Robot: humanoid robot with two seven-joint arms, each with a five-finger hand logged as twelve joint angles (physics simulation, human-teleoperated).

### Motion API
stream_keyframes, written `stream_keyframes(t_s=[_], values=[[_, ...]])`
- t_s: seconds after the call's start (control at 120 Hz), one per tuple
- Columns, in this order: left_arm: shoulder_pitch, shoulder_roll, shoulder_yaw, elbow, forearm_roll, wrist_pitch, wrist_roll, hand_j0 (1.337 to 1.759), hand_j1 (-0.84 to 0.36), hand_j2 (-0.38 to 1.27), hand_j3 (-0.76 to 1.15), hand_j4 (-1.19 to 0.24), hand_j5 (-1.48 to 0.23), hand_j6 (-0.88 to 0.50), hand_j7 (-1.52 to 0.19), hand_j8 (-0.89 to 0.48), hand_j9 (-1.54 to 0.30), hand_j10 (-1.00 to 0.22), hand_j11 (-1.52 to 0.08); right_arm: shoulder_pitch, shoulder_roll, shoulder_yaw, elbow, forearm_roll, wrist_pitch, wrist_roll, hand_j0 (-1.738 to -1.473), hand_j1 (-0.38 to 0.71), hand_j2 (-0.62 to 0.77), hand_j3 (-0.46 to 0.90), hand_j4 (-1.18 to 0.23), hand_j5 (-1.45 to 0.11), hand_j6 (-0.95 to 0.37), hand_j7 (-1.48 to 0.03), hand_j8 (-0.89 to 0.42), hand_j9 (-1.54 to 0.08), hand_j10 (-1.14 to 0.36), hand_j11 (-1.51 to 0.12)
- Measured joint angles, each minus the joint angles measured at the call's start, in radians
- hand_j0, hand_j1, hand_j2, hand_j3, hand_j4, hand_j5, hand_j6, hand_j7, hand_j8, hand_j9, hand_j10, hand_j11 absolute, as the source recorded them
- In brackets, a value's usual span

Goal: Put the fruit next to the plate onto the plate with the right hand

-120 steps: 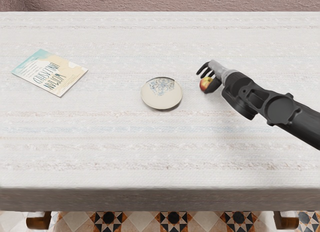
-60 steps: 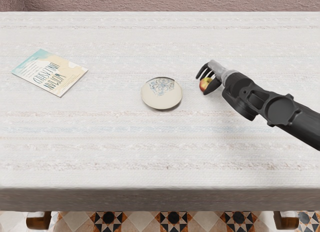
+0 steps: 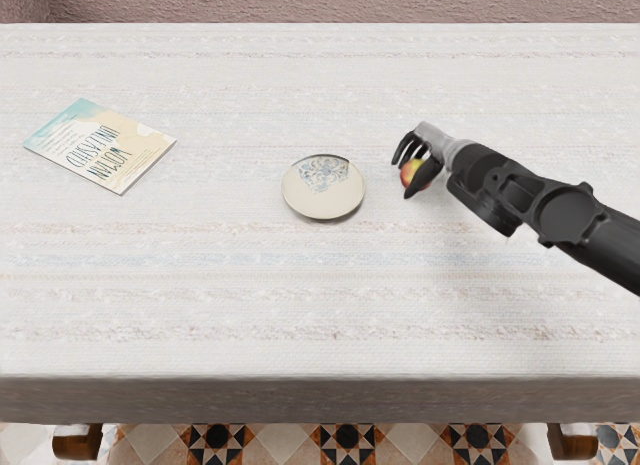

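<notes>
Fruit (image 3: 411, 175) now clasped tighter by the right hand (image 3: 420, 151).

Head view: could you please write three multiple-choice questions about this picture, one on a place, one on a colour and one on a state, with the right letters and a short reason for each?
1. Where is the fruit in relation to the plate?
A. On the plate
B. To the picture's right of the plate, off it
C. To the picture's left of the plate

2. What colour is the fruit?
A. Red and yellow
B. Green
C. Purple

3. In what state is the right hand?
A. Spread flat, holding nothing
B. Out of view
C. Fingers curled around the fruit

Answers:
1 B: bare table shows between the plate's rim and the fruit.
2 A: red and yellow skin shows between the dark fingers.
3 C: the fingers wrap over the fruit from above and from the side.
</notes>
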Motion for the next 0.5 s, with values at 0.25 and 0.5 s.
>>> stream_keyframes(t_s=[0.25, 0.5], values=[[0.000, 0.000, 0.000, 0.000, 0.000, 0.000, 0.000, 1.658, 0.06, 0.05, 0.00, -0.24, -0.32, -0.24, -0.32, -0.24, -0.32, -0.24, -0.32, 0.068, -0.072, 0.005, 0.064, 0.130, 0.113, -0.001, -1.649, 0.14, 0.18, 0.00, -0.82, -1.08, -0.65, -1.07, -0.45, -1.08, -0.58, -1.10], [0.000, 0.000, 0.000, 0.000, 0.000, 0.000, 0.000, 1.658, 0.06, 0.05, 0.00, -0.24, -0.32, -0.24, -0.32, -0.24, -0.32, -0.24, -0.32, 0.103, -0.084, 0.057, 0.117, 0.224, 0.243, -0.002, -1.650, 0.13, 0.17, 0.00, -0.81, -1.11, -0.65, -1.07, -0.45, -1.09, -0.59, -1.10]])
